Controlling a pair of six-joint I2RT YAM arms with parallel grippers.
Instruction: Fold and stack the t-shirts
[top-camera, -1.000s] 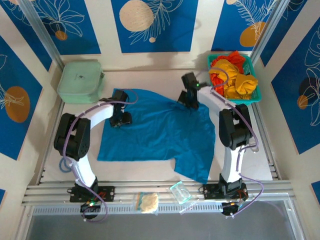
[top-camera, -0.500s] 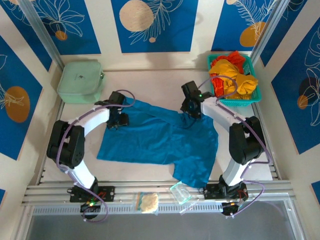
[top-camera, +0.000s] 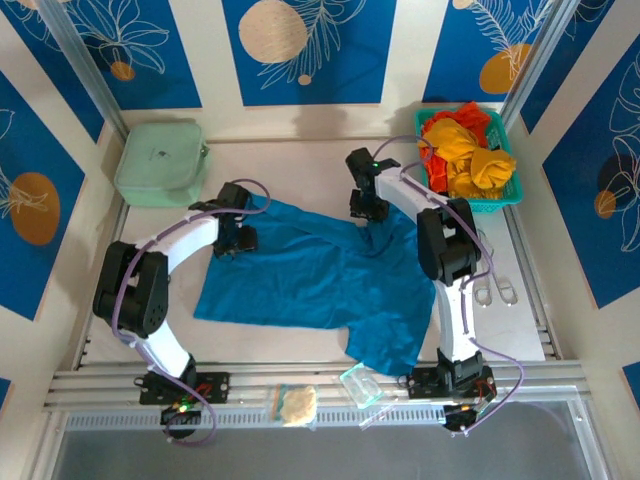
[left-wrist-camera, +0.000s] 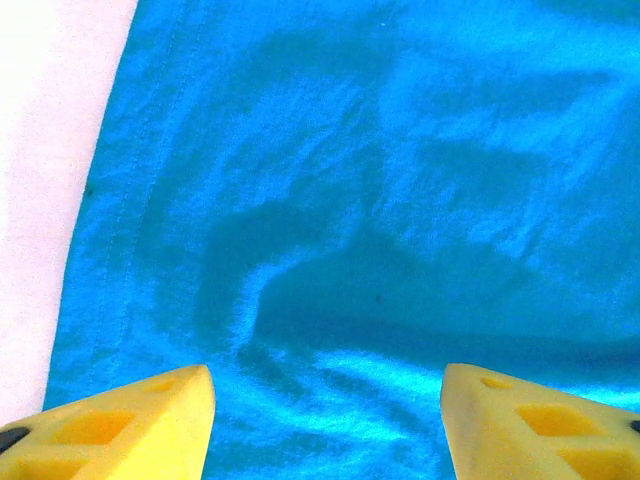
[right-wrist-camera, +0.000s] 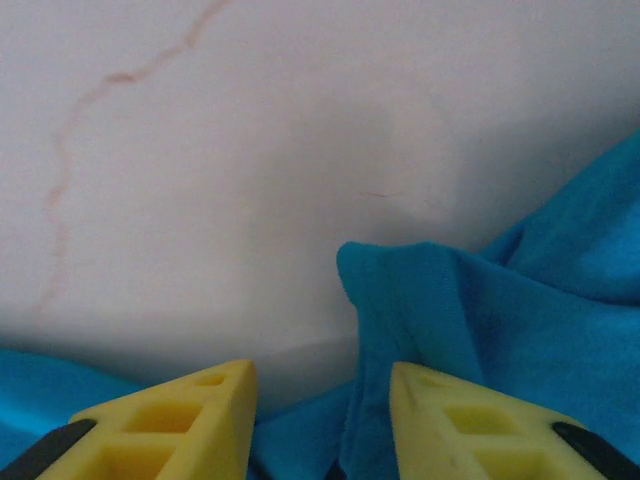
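Now | left tool gaping, empty, over teal t-shirt | right tool gaping; wrist view: fold between fingers

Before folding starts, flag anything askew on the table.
The teal-blue t-shirt lies crooked: its far right corner is bunched up beside the right gripper, and its near right flap juts out askew.

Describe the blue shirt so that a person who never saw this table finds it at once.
Look at the white table. Spread over its middle lies the blue shirt. It is the one blue shirt and the one laid out; the yellow and red shirts sit bunched in the teal basket at the far right corner.
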